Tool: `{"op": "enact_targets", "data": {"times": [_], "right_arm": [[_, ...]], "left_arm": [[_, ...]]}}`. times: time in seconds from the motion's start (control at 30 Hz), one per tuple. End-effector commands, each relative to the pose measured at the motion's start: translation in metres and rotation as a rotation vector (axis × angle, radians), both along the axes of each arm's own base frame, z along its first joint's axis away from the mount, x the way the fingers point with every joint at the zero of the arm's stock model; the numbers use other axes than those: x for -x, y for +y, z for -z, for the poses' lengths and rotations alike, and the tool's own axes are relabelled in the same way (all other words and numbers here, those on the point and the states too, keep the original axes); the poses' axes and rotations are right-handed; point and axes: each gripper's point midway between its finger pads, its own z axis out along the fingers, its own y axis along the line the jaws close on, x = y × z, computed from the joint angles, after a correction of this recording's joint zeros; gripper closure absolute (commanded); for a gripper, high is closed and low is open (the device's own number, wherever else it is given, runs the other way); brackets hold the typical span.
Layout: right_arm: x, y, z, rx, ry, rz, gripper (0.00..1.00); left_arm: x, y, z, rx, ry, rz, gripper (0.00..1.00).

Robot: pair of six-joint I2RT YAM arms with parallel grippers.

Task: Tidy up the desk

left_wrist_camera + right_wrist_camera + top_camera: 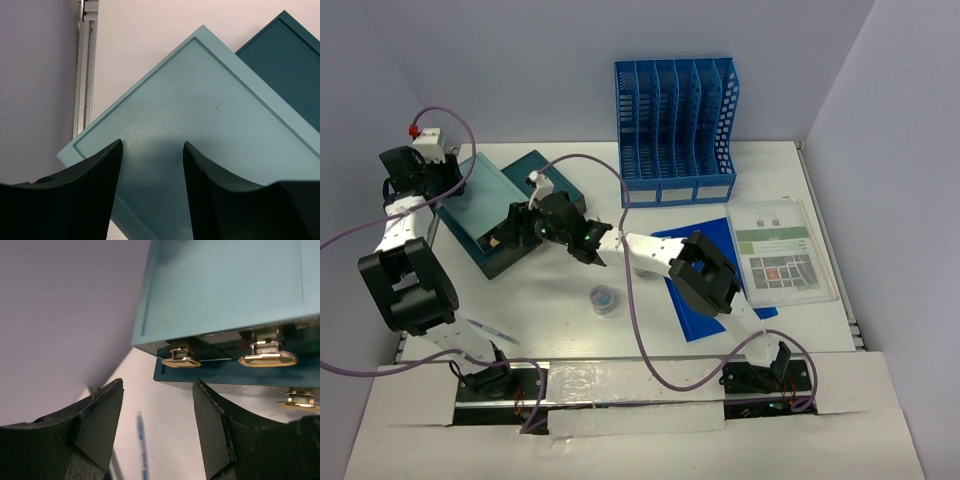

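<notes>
The desk is a white tabletop between lavender walls. A light teal drawer box stacked askew on a dark teal one lies at its back left. My left gripper hovers open and empty over the upper box's left part; the left wrist view shows its fingers spread above the box. My right gripper is open and empty at the box's front side, facing two gold latches. A blue pen lies on the desk below the right gripper's fingers.
A blue file rack stands at the back. A blue folder and a sleeved printed sheet lie on the right. A small round container sits mid-desk. The pen lies front left. Metal edge rail on the left.
</notes>
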Motion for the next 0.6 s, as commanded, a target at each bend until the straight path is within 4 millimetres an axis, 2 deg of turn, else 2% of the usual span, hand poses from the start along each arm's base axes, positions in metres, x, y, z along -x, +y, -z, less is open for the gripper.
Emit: {"op": "enact_targets", "data": {"times": [0.0,0.17,0.43,0.57], "right_arm": [[-0.009,0.011,-0.008,-0.190,0.155,0.020,0.35],[-0.009,0.019,0.007,-0.246,0.261,0.035,0.34],[-0.012,0.034,0.014,-0.323,0.367,0.028,0.33],[-0.015,0.039,0.025,-0.320,0.388,0.033,0.33]], "left_arm": [[0.007,-0.004,0.002,0.019,-0.001,0.011,0.41],[0.009,-0.006,0.005,0.018,0.001,0.018,0.42],[0.009,-0.005,0.012,0.017,0.014,0.018,0.42],[0.010,-0.006,0.016,0.020,0.018,0.020,0.42]]}}
